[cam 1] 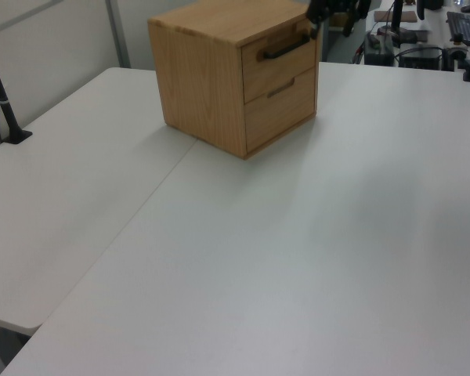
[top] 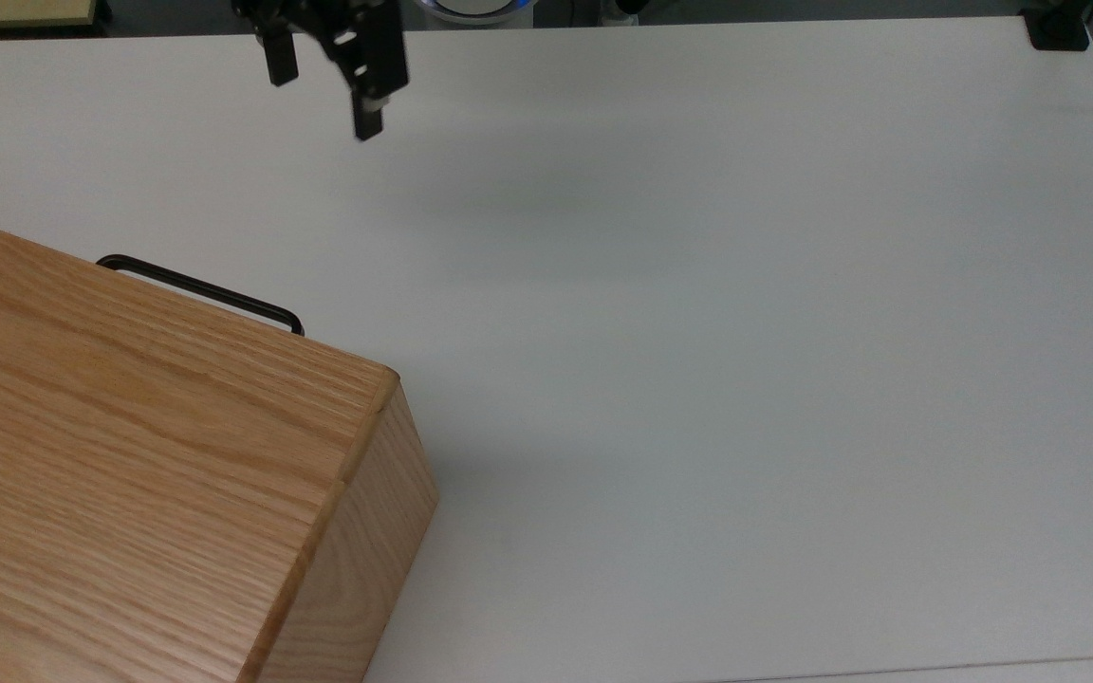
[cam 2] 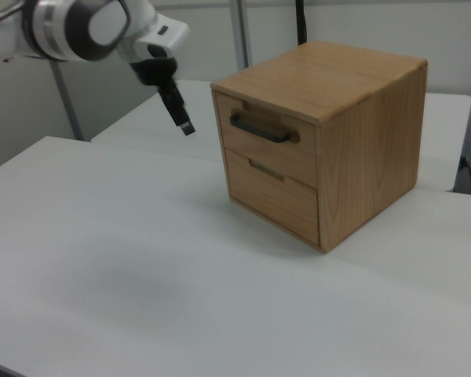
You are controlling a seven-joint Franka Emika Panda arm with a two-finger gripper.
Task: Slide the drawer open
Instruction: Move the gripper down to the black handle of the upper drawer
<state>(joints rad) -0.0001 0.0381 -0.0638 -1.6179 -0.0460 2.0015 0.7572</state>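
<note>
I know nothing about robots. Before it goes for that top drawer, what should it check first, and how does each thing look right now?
1. Drawer shut and ready to pull: ok, its front sits flush in the cabinet.
2. Handle free to grab: ok, nothing covers the black bar.
3. Hand open enough for the bar: ok, the fingers stand apart in the top view.
4. Hand at the handle: not ok, it hangs in the air apart from it.
5. Path over the table to the handle: ok.
6. Room for the drawer to slide out: ok, bare table before it.
</note>
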